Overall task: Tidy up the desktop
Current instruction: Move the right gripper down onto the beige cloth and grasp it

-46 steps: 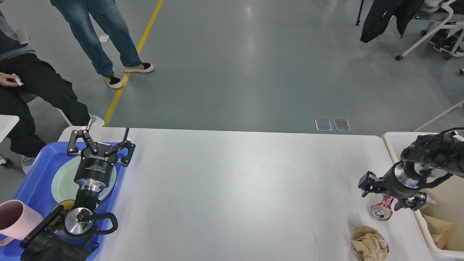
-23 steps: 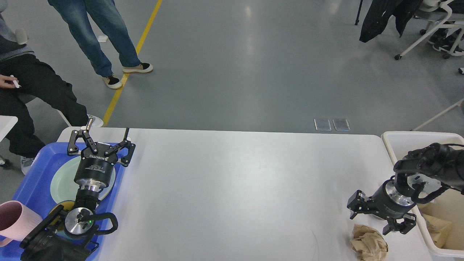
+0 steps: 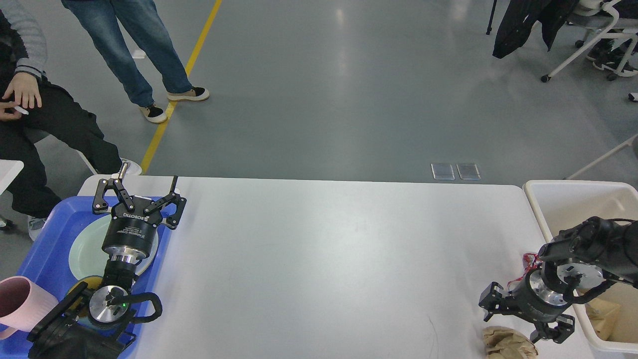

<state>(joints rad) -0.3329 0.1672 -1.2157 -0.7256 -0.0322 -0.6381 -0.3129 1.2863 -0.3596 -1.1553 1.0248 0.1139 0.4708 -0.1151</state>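
Note:
The white desktop fills the middle of the head view. On its near right corner lies a crumpled brown paper ball. My right gripper hovers just above that ball, open, fingers spread to either side, nothing between them. A scrap of red shows behind the right wrist; most of it is hidden. Over on the left, my left gripper stands open and empty above the blue tray.
The blue tray holds a pale green plate, a pink cup and a yellow item. A cream bin with brown paper inside stands off the right edge. People stand and sit at the far left.
My right gripper has come toward me along the right edge, from beside the red can to over the paper ball. The can is now mostly hidden. The left arm is unmoved.

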